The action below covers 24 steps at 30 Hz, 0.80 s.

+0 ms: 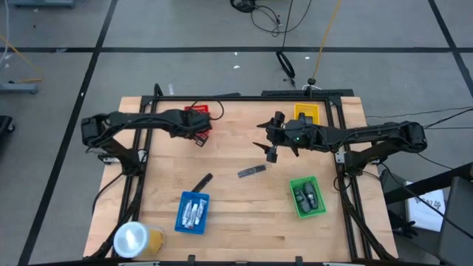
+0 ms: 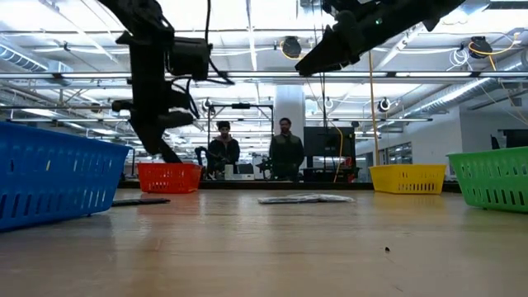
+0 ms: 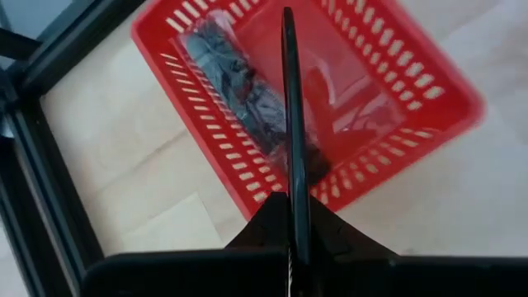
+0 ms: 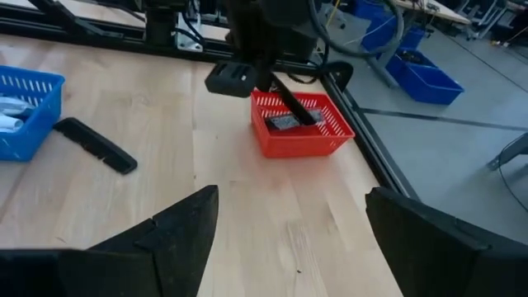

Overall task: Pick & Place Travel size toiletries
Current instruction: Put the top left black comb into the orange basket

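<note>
My left gripper [image 1: 199, 135] hangs over the red tray [image 3: 396, 91] at the table's far left, shut on a slim dark stick [image 3: 290, 99]. The stick slants down into the tray [image 4: 326, 132], where a clear-wrapped dark packet [image 3: 231, 74] lies. My right gripper [image 1: 270, 151] is raised over the table's middle, open with nothing between its fingers [image 4: 293, 206]. Another dark stick [image 1: 202, 182] and a grey packet [image 1: 251, 171] lie flat on the table. The blue tray [image 1: 194, 213] holds white tubes and the green tray [image 1: 307, 196] holds dark oval pieces. My left gripper pinches the near end of the dark stick [image 3: 297, 206] between its two fingers. The fingers slant steeply down from above, and the stick runs on along them. Its free end [image 4: 307, 118] reaches down inside the red tray; whether it touches the tray I cannot tell.
A yellow tray [image 1: 307, 112] stands at the far right. A yellowish roll with a white top [image 1: 137, 238] stands at the near left corner. Black frame rails [image 1: 140, 170] run along the table's sides. Two people [image 2: 256, 153] stand in the room beyond the far edge.
</note>
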Tool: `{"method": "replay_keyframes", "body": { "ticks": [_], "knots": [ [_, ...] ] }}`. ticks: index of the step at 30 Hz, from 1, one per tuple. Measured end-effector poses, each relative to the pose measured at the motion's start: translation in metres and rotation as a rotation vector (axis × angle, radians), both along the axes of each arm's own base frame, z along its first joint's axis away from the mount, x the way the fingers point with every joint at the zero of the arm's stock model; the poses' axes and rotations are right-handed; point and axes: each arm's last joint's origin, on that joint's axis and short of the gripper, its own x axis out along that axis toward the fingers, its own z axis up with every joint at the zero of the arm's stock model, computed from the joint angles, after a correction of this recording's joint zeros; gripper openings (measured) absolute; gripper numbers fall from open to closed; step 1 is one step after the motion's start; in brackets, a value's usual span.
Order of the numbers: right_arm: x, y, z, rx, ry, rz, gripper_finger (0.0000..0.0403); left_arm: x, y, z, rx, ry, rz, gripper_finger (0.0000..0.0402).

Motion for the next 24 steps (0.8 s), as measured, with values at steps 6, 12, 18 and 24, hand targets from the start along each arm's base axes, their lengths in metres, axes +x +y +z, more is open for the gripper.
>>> {"method": "replay_keyframes", "body": {
  "ticks": [6,12,18,24],
  "knots": [
    [0.0,0.0,0.0,0.001,0.004,0.003,0.0297,0.0,0.007,-0.008,-0.002,0.031,0.022,0.0019],
    [0.0,0.0,-0.001,0.002,0.006,0.003,0.0297,0.001,0.007,-0.007,0.0,0.033,0.009,0.007],
    [0.0,0.0,-0.001,0.006,0.005,0.002,0.0297,0.002,0.009,-0.007,0.039,0.036,0.006,0.0142],
    [0.0,0.0,-0.001,0.009,0.004,0.001,0.0297,0.001,0.017,-0.006,0.049,0.008,0.027,0.0209]
  ]
}}
